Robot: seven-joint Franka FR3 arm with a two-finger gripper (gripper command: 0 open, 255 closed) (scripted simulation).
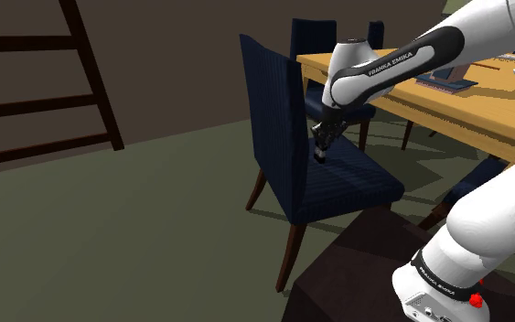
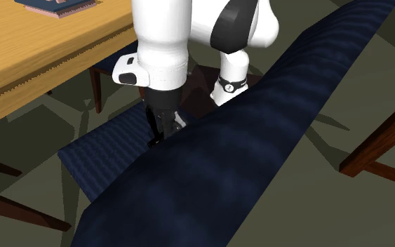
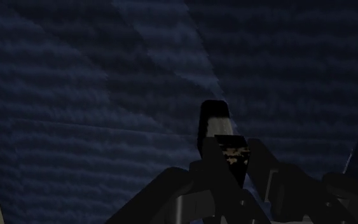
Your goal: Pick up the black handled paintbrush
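Paintbrush [image 3: 213, 122], black handle with a pale band and mottled brown bristles: stood clasped between the two black fingers of the gripper [image 1: 322, 146], which was closed on it. Location: low over the dark blue ribbed seat [image 1: 348, 179] of a chair, in front of its tall backrest [image 1: 272, 101]; whether the brush touched the seat could not be told. Wooden surface [image 1: 466, 110] beyond the chair, bearing a book [image 1: 447, 82].
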